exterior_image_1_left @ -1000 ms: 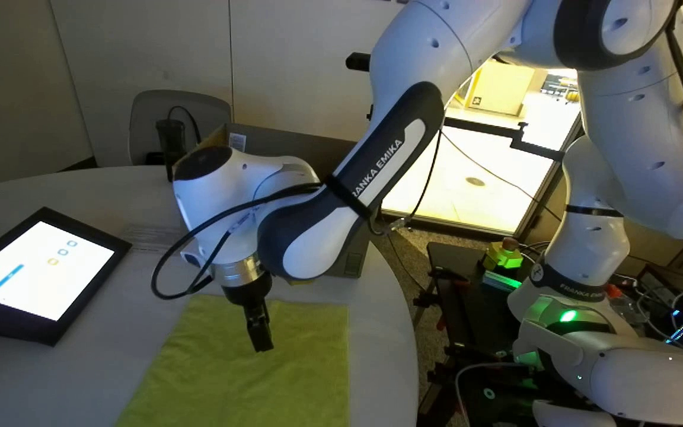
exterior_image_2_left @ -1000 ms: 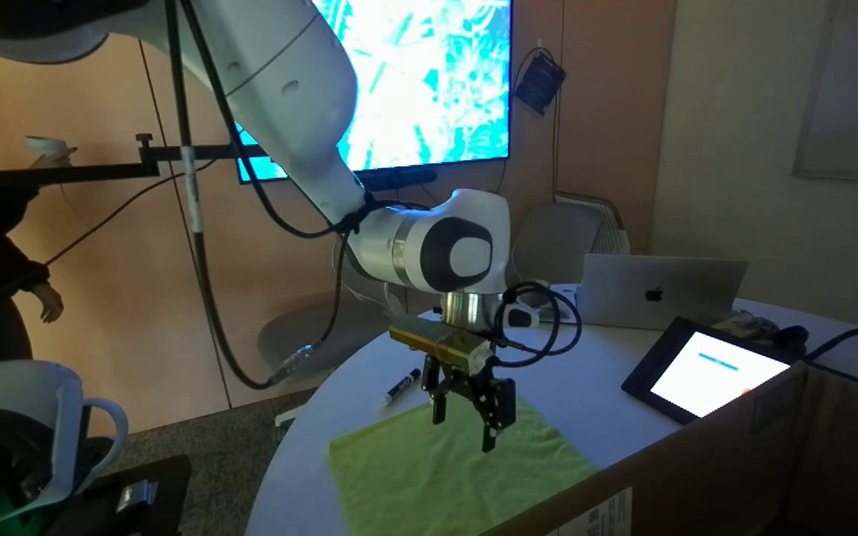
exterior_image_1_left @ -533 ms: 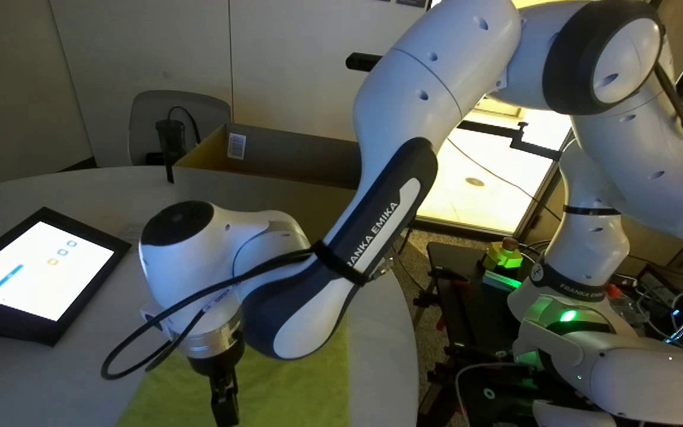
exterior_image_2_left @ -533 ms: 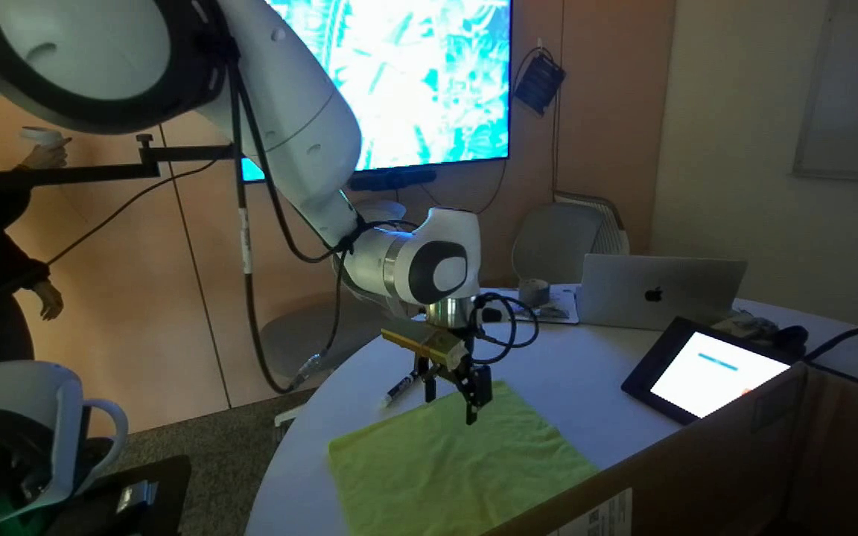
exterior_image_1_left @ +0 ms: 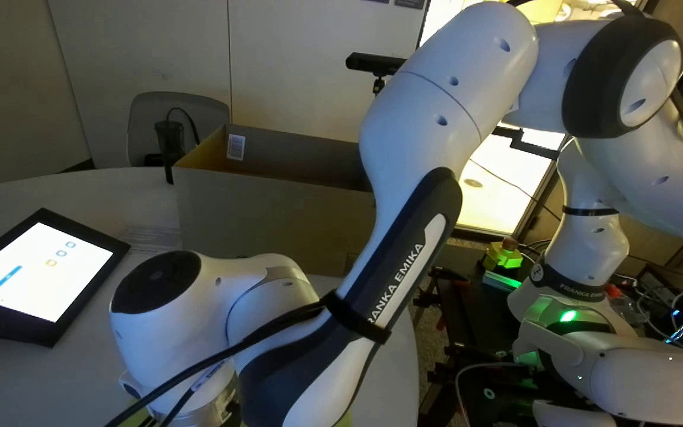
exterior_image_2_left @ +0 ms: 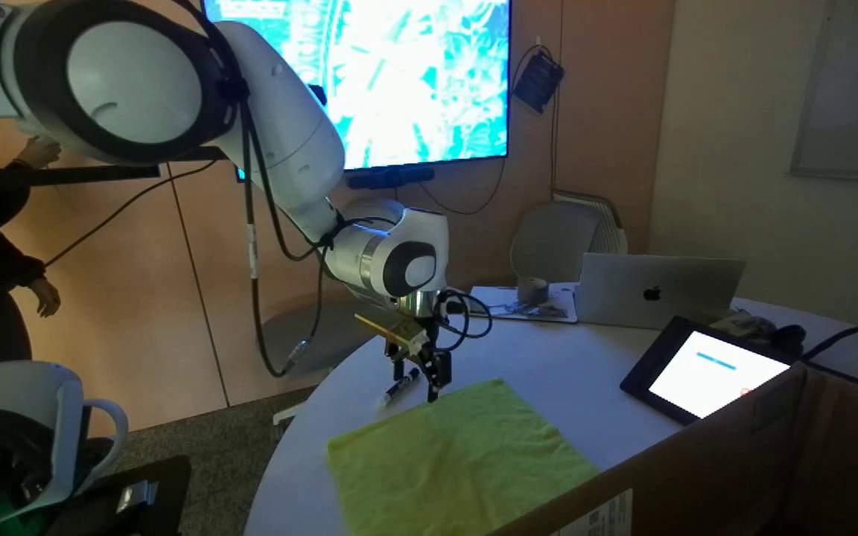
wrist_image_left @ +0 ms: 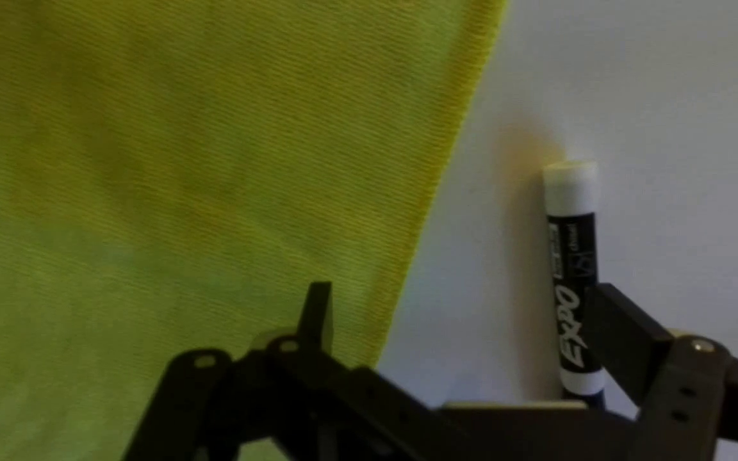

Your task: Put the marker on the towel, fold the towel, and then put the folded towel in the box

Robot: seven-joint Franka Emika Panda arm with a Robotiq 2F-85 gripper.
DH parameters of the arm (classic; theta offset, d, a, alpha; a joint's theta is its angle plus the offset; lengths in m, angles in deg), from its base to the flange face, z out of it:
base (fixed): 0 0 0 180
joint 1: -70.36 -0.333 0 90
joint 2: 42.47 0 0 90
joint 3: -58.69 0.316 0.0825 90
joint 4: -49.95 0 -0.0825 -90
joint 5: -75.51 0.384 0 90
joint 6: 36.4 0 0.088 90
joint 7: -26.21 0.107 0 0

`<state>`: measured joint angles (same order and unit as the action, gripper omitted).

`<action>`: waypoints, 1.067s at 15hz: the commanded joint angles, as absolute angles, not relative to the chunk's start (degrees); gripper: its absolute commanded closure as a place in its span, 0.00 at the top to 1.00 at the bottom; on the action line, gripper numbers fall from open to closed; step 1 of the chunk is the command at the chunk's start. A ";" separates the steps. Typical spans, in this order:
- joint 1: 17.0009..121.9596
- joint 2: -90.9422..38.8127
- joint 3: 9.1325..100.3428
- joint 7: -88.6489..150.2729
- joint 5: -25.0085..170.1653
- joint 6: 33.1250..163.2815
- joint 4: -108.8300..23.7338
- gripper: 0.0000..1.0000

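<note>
The black marker [exterior_image_2_left: 399, 387] with white bands lies flat on the white table, just outside one edge of the yellow-green towel [exterior_image_2_left: 466, 454]. The towel is spread flat. My gripper [exterior_image_2_left: 416, 385] is open and empty, low over the strip between towel and marker. In the wrist view, one fingertip of the gripper [wrist_image_left: 459, 291] is over the towel [wrist_image_left: 215, 160]. The other overlaps the right side of the marker [wrist_image_left: 572, 256]; contact cannot be told. The open brown box [exterior_image_1_left: 270, 213] stands on the table; it also shows in an exterior view [exterior_image_2_left: 697, 461].
A dark-framed tablet [exterior_image_1_left: 39, 267] lies on the table near the box and also shows in an exterior view [exterior_image_2_left: 712, 372]. A laptop [exterior_image_2_left: 660, 290] and a grey roll [exterior_image_2_left: 532, 290] on papers stand farther back. The round table's edge [exterior_image_2_left: 287, 439] is near the marker.
My gripper has moved from above the towel to the marker's side of it, past the towel's edge, and lower. It stays open. The towel, marker and box have not moved.
</note>
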<state>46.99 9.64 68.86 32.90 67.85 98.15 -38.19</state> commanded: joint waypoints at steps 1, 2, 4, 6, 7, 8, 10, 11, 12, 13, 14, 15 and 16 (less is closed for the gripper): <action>46.88 12.04 70.23 31.52 70.16 96.49 -34.54 1.00; 46.94 12.61 70.48 30.95 70.31 96.58 -34.23 1.00; 46.88 13.66 70.27 30.07 69.97 96.84 -33.90 1.00; 47.05 15.26 69.83 28.63 69.30 97.23 -33.53 1.00; 47.41 15.81 70.12 27.78 69.61 96.64 -33.14 1.00; 47.46 16.53 69.99 27.43 69.55 96.94 -32.89 1.00; 47.61 17.04 70.03 26.74 69.50 97.62 -32.39 1.00; 47.71 16.95 70.08 26.42 69.51 97.80 -32.49 1.00; 47.80 16.95 70.13 26.04 69.52 97.50 -32.46 0.99; 47.74 17.02 70.10 25.92 69.51 97.36 -32.27 0.85; 47.63 16.88 70.07 25.78 69.44 97.11 -32.33 0.74; 47.58 16.78 70.19 25.57 69.47 96.81 -32.22 0.71; 47.46 16.69 70.27 25.51 69.47 96.47 -32.03 0.62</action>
